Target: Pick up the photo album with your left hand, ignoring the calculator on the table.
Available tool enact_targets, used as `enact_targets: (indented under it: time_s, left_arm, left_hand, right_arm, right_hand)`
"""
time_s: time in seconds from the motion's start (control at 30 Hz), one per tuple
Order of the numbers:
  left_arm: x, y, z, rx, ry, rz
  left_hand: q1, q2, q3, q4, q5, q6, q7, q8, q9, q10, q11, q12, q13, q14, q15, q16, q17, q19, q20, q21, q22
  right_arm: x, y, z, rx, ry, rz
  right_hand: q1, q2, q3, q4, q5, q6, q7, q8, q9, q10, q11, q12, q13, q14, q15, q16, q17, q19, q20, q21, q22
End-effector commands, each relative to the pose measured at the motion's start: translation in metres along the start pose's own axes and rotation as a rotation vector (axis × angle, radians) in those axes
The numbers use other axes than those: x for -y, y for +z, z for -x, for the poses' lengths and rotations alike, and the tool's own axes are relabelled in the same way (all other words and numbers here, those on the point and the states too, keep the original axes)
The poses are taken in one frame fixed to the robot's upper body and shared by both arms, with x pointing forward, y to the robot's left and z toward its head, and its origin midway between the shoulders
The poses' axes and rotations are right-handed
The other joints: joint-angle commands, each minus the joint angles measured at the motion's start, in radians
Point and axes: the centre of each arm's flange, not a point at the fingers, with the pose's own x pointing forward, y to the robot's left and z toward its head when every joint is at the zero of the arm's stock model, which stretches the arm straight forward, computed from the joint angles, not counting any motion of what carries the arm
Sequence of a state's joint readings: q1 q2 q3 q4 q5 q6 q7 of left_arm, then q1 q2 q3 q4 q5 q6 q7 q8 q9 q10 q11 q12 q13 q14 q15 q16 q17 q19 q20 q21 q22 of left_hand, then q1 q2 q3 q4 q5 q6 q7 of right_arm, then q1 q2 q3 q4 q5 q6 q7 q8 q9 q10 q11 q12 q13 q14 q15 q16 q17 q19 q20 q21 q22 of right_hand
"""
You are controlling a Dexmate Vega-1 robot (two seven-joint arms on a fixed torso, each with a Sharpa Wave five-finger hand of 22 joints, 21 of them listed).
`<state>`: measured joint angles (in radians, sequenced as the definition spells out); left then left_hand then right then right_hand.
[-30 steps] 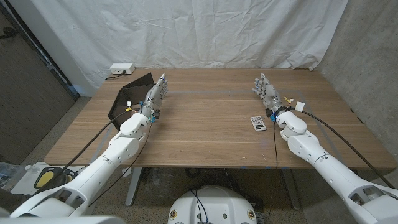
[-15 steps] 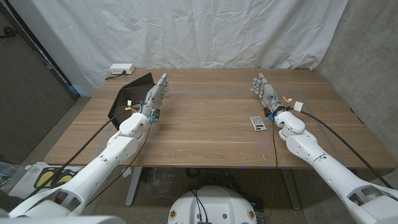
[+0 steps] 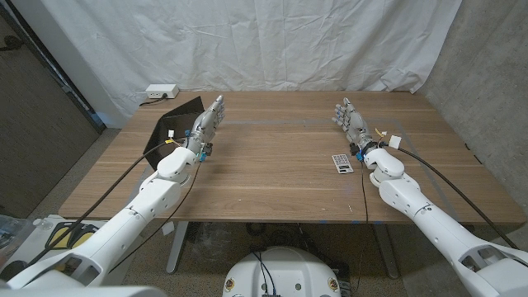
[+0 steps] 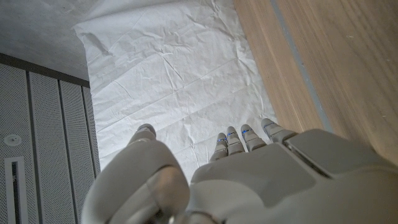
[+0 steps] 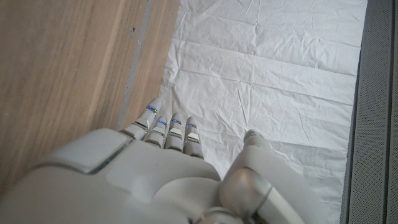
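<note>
Beside the photo album (image 3: 172, 125), left hand (image 3: 208, 124) empty, fingers extended.

No readable text, labels or numbers anywhere.

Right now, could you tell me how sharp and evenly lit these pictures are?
Head view: even light, soft shadows, sharp; the black photo album shows little detail, the calculator is small but distinct. Left wrist view: the left robot hand looks slightly soft up close. Right wrist view: likewise for the right robot hand.

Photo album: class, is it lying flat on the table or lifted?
Neither, standing on its edge, partly open: the photo album rests on the table, beside the open left hand.
</note>
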<state>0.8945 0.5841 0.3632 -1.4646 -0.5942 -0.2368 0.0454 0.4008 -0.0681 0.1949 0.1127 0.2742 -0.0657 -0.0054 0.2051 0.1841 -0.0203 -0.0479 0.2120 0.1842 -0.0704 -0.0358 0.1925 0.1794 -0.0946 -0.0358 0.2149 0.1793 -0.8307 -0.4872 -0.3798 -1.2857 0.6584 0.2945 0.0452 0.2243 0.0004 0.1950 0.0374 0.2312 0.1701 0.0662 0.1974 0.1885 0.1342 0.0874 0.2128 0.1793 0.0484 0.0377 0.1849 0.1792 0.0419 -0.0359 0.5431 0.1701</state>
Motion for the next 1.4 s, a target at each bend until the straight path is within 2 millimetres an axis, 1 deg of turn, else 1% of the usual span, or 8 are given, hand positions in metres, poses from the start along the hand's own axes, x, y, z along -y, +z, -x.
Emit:
enact_targets:
  time_s: [0.03,0.27,0.73,0.87,0.93,1.13,1.2,1.4]
  left_arm:
    - [-0.005,0.023,0.011,0.043,0.018,-0.041]
    - [-0.008,0.023,0.019,0.057,0.022,-0.037]
    - [-0.017,0.038,0.038,0.081,0.062,-0.091]
    - [-0.019,0.043,0.043,0.089,0.098,-0.128]
    - [-0.02,0.046,0.044,0.089,0.093,-0.139]
    - [-0.024,0.048,0.049,0.105,0.106,-0.147]
    - [-0.022,0.048,0.05,0.115,0.126,-0.162]
    - [-0.023,0.05,0.051,0.116,0.106,-0.192]
  left_hand:
    - [0.003,0.014,0.007,0.0,0.01,0.008,0.0,0.008,0.002,0.008,0.001,0.01,0.003,0.011,-0.009,0.008,0.003,0.005,-0.11,0.007,0.005]
    - [0.007,0.02,0.009,-0.002,0.01,0.017,-0.002,0.01,0.002,0.014,0.0,0.01,0.003,0.017,-0.009,0.008,0.003,0.009,-0.107,0.008,0.005]
    - [0.013,0.027,0.011,-0.006,0.008,0.026,-0.002,0.01,0.003,0.024,-0.003,0.011,0.003,0.023,-0.007,0.007,0.003,0.014,-0.1,0.008,0.006]
    - [0.016,0.03,0.012,-0.007,0.007,0.033,-0.002,0.012,0.003,0.03,-0.003,0.012,0.003,0.025,-0.008,0.007,0.003,0.016,-0.098,0.008,0.006]
    - [0.018,0.031,0.013,-0.008,0.007,0.031,-0.004,0.011,0.003,0.029,-0.003,0.011,0.003,0.023,-0.009,0.005,0.003,0.014,-0.097,0.007,0.006]
    - [0.024,0.034,0.014,-0.012,0.006,0.027,-0.008,0.007,0.003,0.022,-0.007,0.007,0.004,0.019,-0.011,0.002,0.003,0.012,-0.098,0.005,0.006]
    - [0.031,0.037,0.015,-0.016,0.004,0.04,-0.008,0.01,0.003,0.043,-0.004,0.013,0.004,0.027,-0.012,0.003,0.003,0.013,-0.097,0.005,0.006]
    - [0.037,0.038,0.015,-0.021,0.001,0.058,-0.014,0.014,0.003,0.059,-0.008,0.016,0.005,0.041,-0.022,0.006,0.002,0.023,-0.102,0.007,0.006]
  right_arm:
    - [0.004,-0.001,-0.002,0.0,0.006,-0.012]
    - [0.004,-0.001,0.0,0.003,0.0,-0.012]
    - [-0.004,-0.005,-0.002,-0.001,0.01,-0.022]
    - [-0.003,-0.006,-0.003,-0.002,-0.004,-0.028]
    - [-0.003,-0.006,-0.002,0.003,-0.007,-0.032]
    - [-0.002,-0.005,-0.002,0.014,-0.008,-0.034]
    - [-0.001,-0.005,-0.002,0.016,-0.008,-0.039]
    - [0.0,-0.007,-0.002,0.016,-0.007,-0.047]
  right_hand:
    - [0.009,0.005,0.007,-0.004,0.0,0.011,-0.003,0.004,0.002,0.01,-0.002,0.01,0.006,0.012,-0.001,0.007,0.005,0.011,-0.02,-0.004,0.002]
    - [0.009,0.007,0.008,-0.005,-0.001,0.012,-0.002,0.004,0.002,0.013,-0.003,0.01,0.006,0.015,-0.002,0.008,0.005,0.015,-0.02,-0.006,0.002]
    - [0.011,0.01,0.008,-0.007,-0.004,0.02,-0.003,0.006,0.002,0.021,-0.002,0.012,0.006,0.023,-0.001,0.011,0.005,0.019,-0.019,-0.012,0.002]
    - [0.012,0.012,0.009,-0.008,-0.005,0.021,-0.003,0.006,0.002,0.024,-0.005,0.013,0.006,0.029,-0.004,0.013,0.006,0.029,-0.024,-0.013,0.003]
    - [0.011,0.014,0.009,-0.008,-0.006,0.021,-0.003,0.006,0.002,0.025,-0.006,0.012,0.006,0.033,-0.006,0.014,0.006,0.037,-0.03,-0.012,0.003]
    - [0.012,0.014,0.009,-0.009,-0.007,0.021,-0.004,0.005,0.002,0.029,-0.009,0.014,0.006,0.036,-0.009,0.015,0.006,0.042,-0.032,-0.013,0.003]
    - [0.012,0.015,0.009,-0.009,-0.008,0.022,-0.004,0.005,0.002,0.03,-0.009,0.014,0.006,0.037,-0.01,0.015,0.007,0.043,-0.031,-0.014,0.004]
    - [0.013,0.014,0.008,-0.011,-0.009,0.022,-0.004,0.005,0.002,0.029,-0.009,0.013,0.006,0.037,-0.009,0.015,0.007,0.045,-0.031,-0.016,0.004]
